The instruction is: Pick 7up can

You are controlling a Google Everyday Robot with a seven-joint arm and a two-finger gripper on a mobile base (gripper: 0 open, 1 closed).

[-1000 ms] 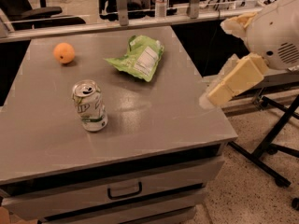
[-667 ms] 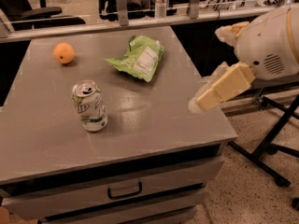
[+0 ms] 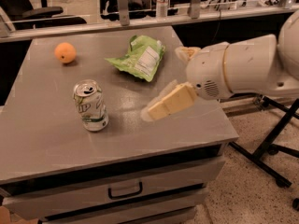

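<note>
The 7up can (image 3: 91, 105), white and silver with green lettering and a silver pull-tab top, stands upright on the left front part of the grey table (image 3: 42, 143). My gripper (image 3: 163, 84) comes in from the right on a white arm and hovers over the table's right-middle, to the right of the can and apart from it. Its cream fingers (image 3: 170, 101) are spread and hold nothing.
A light-green snack bag (image 3: 138, 57) lies behind the gripper at centre back. An orange (image 3: 65, 52) sits at the back left. A drawer handle (image 3: 125, 190) is under the tabletop. A black stand's legs (image 3: 268, 155) are on the floor at right. A rail and chairs stand behind.
My arm has swung left from beyond the table's right edge to over the tabletop, closer to the can. The can, bag and orange have not moved.
</note>
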